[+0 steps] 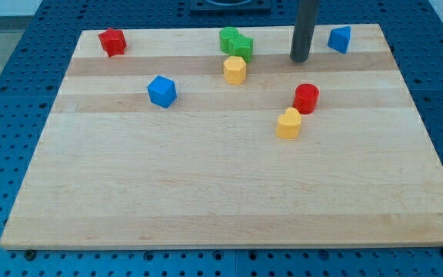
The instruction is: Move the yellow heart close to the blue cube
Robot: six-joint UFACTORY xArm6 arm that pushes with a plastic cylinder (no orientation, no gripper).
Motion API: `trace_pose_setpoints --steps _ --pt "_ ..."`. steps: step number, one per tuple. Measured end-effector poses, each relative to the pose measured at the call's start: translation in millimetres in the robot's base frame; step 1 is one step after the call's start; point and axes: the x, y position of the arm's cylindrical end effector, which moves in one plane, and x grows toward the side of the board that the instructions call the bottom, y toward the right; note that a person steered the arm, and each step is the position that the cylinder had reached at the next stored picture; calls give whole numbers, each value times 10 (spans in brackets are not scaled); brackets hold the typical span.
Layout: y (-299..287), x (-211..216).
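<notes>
The yellow heart (288,124) lies right of the board's middle, touching the red cylinder (306,98) just above and to its right. The blue cube (161,91) sits left of centre, far to the heart's left. My tip (299,59) rests on the board near the view's top, above the red cylinder and left of a second blue block (340,38). The tip is apart from every block.
A yellow hexagonal block (235,69) lies just below a green star-like block (235,41) at top centre. A red block (113,41) sits at the top left corner. The wooden board (206,192) lies on a blue perforated table.
</notes>
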Motion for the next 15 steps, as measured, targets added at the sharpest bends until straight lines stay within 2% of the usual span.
trace_pose_setpoints --steps 3,4,5,7,10,13,15 --pt "337 1064" --pt "262 1426" --pt "-26 1609" --pt "-434 1622" --pt "-552 1258" --pt "-1364 1232" --pt "-1586 1143"
